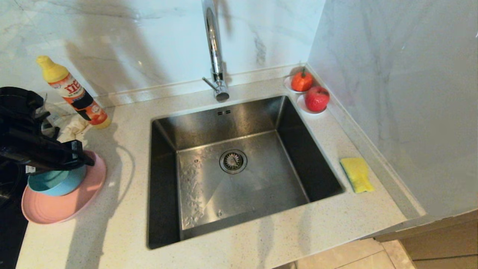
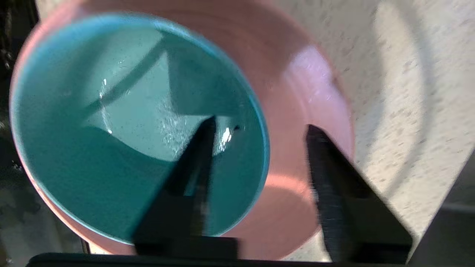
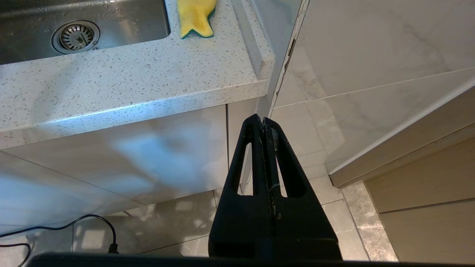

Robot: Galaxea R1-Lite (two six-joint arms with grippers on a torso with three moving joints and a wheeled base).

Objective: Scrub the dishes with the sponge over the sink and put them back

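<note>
At the left edge of the head view, the left gripper (image 1: 80, 158) hangs over the teal-blue bowl (image 1: 56, 183), which sits inside the pink plate (image 1: 63, 205) on the speckled countertop (image 1: 123, 209). The sink (image 1: 239, 168) fills the middle of the frame under the chrome faucet (image 1: 214, 48), and the sponge (image 1: 356, 173) lies on the counter at right, just beside the basin's rim. A detergent bottle (image 1: 73, 91) stands at upper left, and two red fruits on saucers (image 1: 310, 93) sit in the far corner.

In the left wrist view, the gripper's fingers (image 2: 196, 163) stand apart and straddle the bowl's rim (image 2: 264, 155), one over the bowl's wet interior, the other over the plate (image 2: 297, 92). They grip nothing. This straddle is hidden from the head camera by the arm itself. If the bowl is being set back, the arm should probably lift straight up so neither finger drags the rim; if it is being taken, the fingers should close squarely on the wall.

In the right wrist view, the right gripper (image 3: 264, 124) is parked above counter height, just past the counter's front edge, fingers pressed together and empty. The sponge (image 3: 196, 16) shows at the top edge with its green layer underneath, a detail the head view barely gives.
</note>
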